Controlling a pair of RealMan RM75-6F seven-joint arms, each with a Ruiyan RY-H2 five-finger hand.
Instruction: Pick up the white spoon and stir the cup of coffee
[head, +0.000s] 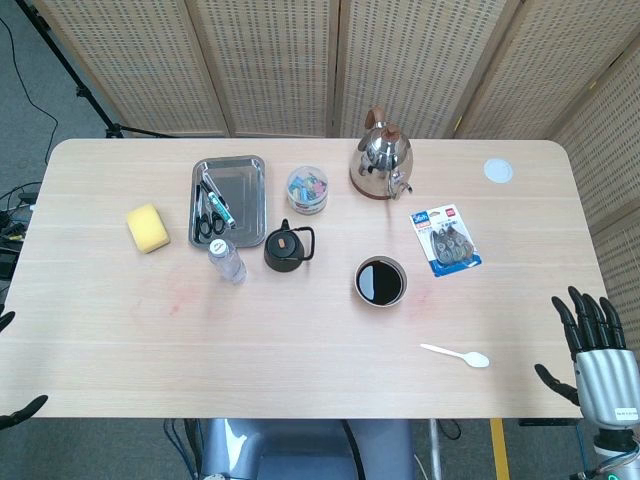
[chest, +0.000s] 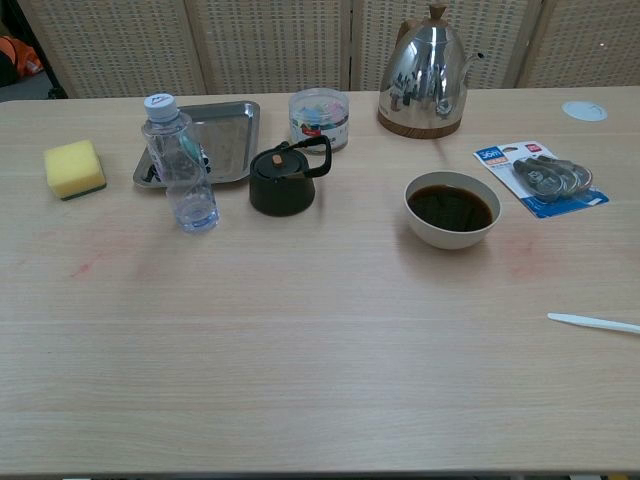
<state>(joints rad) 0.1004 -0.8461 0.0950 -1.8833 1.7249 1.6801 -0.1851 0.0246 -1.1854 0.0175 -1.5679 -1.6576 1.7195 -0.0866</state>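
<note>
Right hand (head: 598, 345) upright at lower right of head view, off the table edge, dark fingers spread, holding nothing. Left hand (head: 14, 400) barely seen at lower left, cut off; state unreadable. White spoon (head: 456, 354) flat near lower right, below coffee cup (head: 381, 282). Pale wooden table (head: 300, 340); wicker screens (head: 280, 60) behind.
</note>
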